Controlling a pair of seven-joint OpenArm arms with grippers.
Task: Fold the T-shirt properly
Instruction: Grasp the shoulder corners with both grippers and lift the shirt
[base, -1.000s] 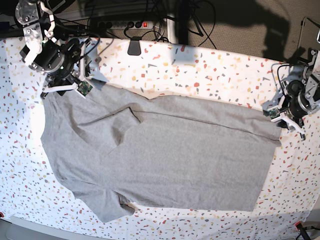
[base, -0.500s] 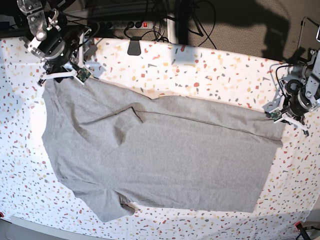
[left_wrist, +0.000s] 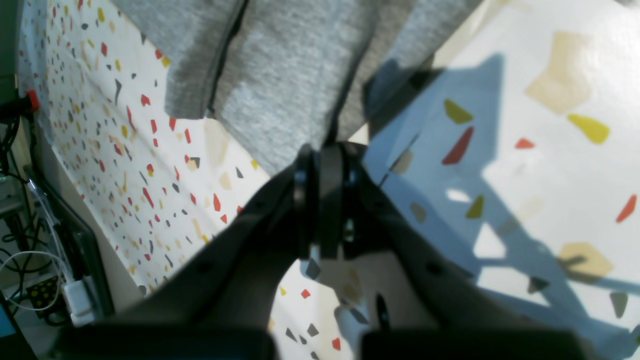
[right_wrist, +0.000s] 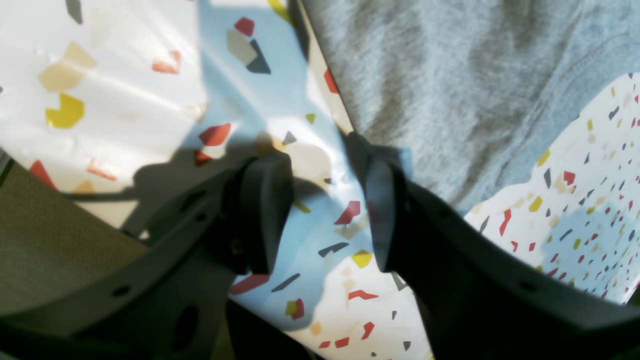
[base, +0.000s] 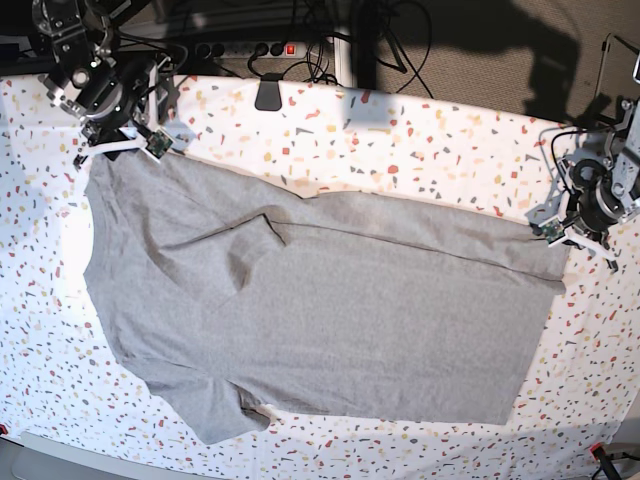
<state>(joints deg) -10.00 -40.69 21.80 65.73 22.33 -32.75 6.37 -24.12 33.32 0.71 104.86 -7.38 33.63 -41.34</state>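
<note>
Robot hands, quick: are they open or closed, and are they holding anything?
Left hand: closed, pinching the edge of the T-shirt.
Right hand: open, holding nothing, right at the T-shirt's edge.

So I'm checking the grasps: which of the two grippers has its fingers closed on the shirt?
The left gripper: its fingers are pressed together on the T-shirt hem corner. The right gripper stands open over bare table.
</note>
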